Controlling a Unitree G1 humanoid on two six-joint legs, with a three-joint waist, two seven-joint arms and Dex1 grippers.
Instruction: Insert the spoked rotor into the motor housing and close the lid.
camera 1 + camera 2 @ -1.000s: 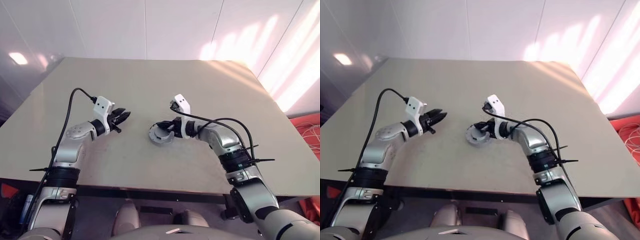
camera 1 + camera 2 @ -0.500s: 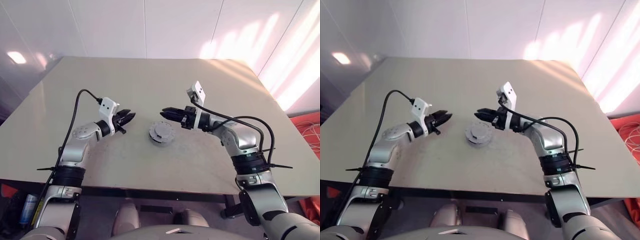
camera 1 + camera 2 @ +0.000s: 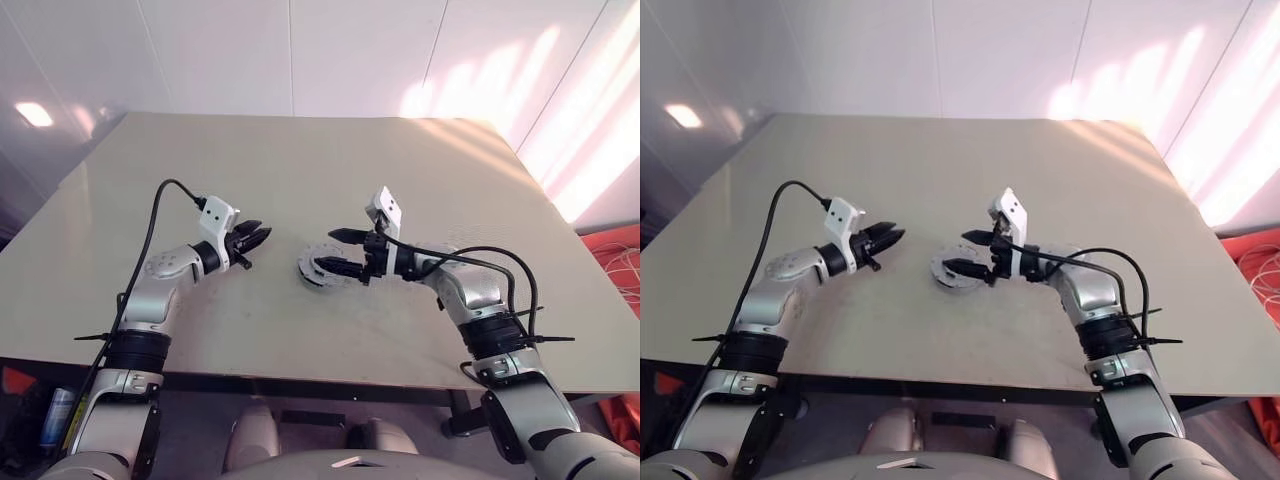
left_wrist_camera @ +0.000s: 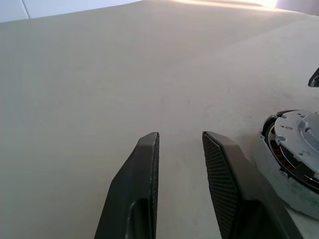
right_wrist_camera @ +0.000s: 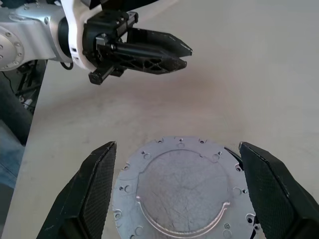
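- Here, the right wrist view looks down at a slant on the lid [image 5: 182,188], a grey disc lying flat but not yet closed over the motor housing [image 4: 271,149], whose coppery windings peek out at the rim in the left wrist view.
- One housing, one lid, two grippers, all on or above the table [image 3: 300,180].
- The right gripper [image 3: 337,251] is spread wide, straddling the lid without gripping.
- The left gripper [image 3: 262,236], nearby, has a narrow gap between its fingers [image 4: 144,169] and grasps nothing.

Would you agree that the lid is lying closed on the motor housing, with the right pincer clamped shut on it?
Not quite: the right pincer is open, its fingers spread wide to either side of the lid, as the right wrist view shows. The lid does lie on the motor housing, but it is not yet closed.
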